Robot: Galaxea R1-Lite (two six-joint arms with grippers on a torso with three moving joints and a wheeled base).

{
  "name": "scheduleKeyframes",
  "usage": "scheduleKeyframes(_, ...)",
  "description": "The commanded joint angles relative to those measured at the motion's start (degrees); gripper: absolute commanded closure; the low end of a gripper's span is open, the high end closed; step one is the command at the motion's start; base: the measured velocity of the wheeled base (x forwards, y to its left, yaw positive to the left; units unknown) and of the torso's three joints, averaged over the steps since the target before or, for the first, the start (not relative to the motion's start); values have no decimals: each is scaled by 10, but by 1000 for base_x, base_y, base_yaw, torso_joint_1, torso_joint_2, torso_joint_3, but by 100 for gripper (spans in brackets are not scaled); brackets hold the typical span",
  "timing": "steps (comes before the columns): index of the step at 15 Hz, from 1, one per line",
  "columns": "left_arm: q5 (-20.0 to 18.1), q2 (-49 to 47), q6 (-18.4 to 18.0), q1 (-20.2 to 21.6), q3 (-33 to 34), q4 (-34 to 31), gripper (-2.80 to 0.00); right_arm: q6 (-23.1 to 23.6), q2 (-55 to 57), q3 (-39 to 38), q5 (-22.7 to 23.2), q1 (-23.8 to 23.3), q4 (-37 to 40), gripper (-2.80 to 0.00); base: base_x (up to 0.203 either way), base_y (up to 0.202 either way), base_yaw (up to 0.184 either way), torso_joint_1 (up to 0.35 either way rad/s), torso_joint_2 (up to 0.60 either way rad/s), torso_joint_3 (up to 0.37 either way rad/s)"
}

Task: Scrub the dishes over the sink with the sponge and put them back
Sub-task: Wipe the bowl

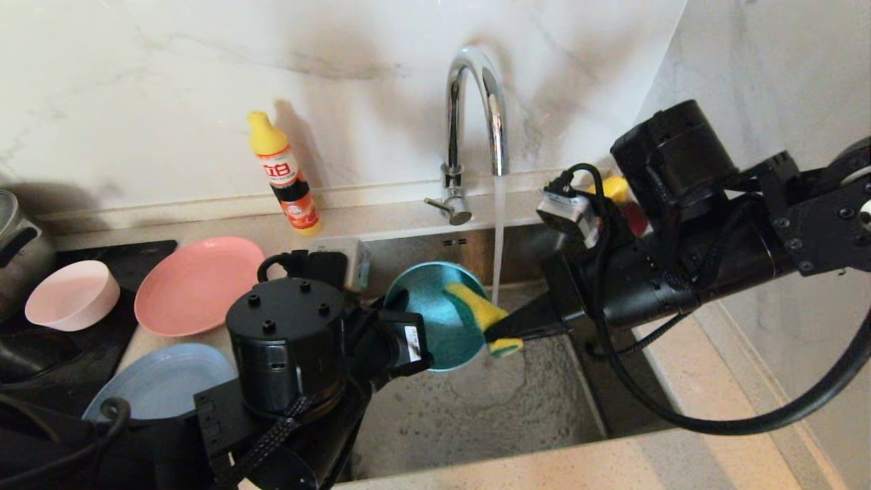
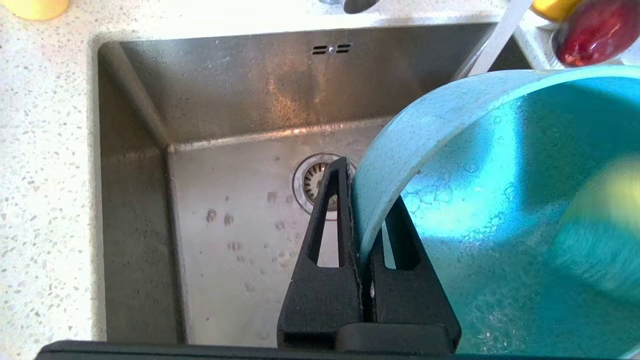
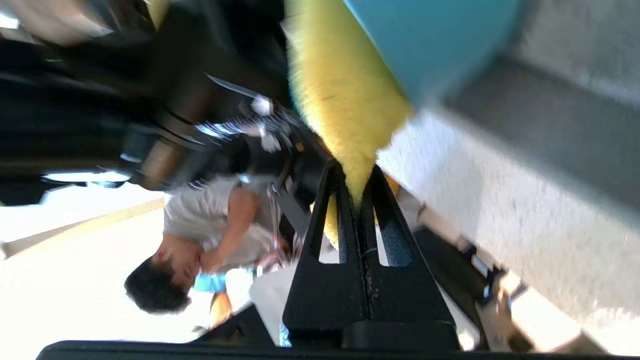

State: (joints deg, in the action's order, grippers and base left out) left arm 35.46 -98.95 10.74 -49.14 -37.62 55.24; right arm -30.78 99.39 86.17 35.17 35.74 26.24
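Pale pink bowl (image 1: 72,295): on the black cooktop well to the left of the left gripper, upright and apart from both sets of fingers; whether it has been scrubbed cannot be told.

Salmon-pink plate (image 1: 197,286): on the counter just beside the pink bowl, well away from the fingers; nothing shows whether it is clean.

Light blue plate (image 1: 160,382): at the near left of the counter, partly behind the left arm, not held.

Left gripper (image 2: 361,235): fingers clamped tight on the rim of the teal bowl (image 1: 435,320), one finger inside the wall and one outside (the grip is plain in the left wrist view); it holds the bowl tilted on edge over the sink (image 1: 476,408), its opening turned toward the right gripper.

Sponge (image 1: 484,316): pinched at one end between the closed fingers of the right gripper (image 1: 507,332), its free end reaching beyond the fingertips and lying against the inside of the teal bowl.

Tap (image 1: 473,129): running, the stream falling just past the far side of the sponge and the bowl's rim.

Progress: the teal bowl looks mid-scrub, with suds on its inner wall in the left wrist view. Judged from the layout, this bowl has yet to be returned to the counter; the other three may be done or waiting.
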Motion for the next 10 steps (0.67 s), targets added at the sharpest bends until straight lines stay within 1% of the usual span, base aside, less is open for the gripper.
scheduleKeyframes(1, 2, 3, 1, 0, 0, 3, 0, -1, 3, -24, 4, 9, 1, 0, 0, 0, 0, 0, 0, 0)
scheduleKeyframes(3, 2, 4, 2, 0, 0, 3, 0, -1, 24, -16, 2, 29, 0, 0, 0, 0, 0, 0, 0, 0)
scheduleKeyframes(6, 1, 2, 1, 0, -1, 3, 0, -5, 62, 14, 1, 62, -26, 0, 0, 0, 0, 0, 0, 0)
scheduleKeyframes(8, 1, 2, 1, 1, -1, 3, 0, -7, 72, 49, 0, 71, -27, 0, 0, 0, 0, 0, 0, 0)
scheduleKeyframes(10, 1, 2, 2, 0, 1, 3, 0, -8, 69, 72, -2, 70, -26, 0, 0, 0, 0, 0, 0, 0)
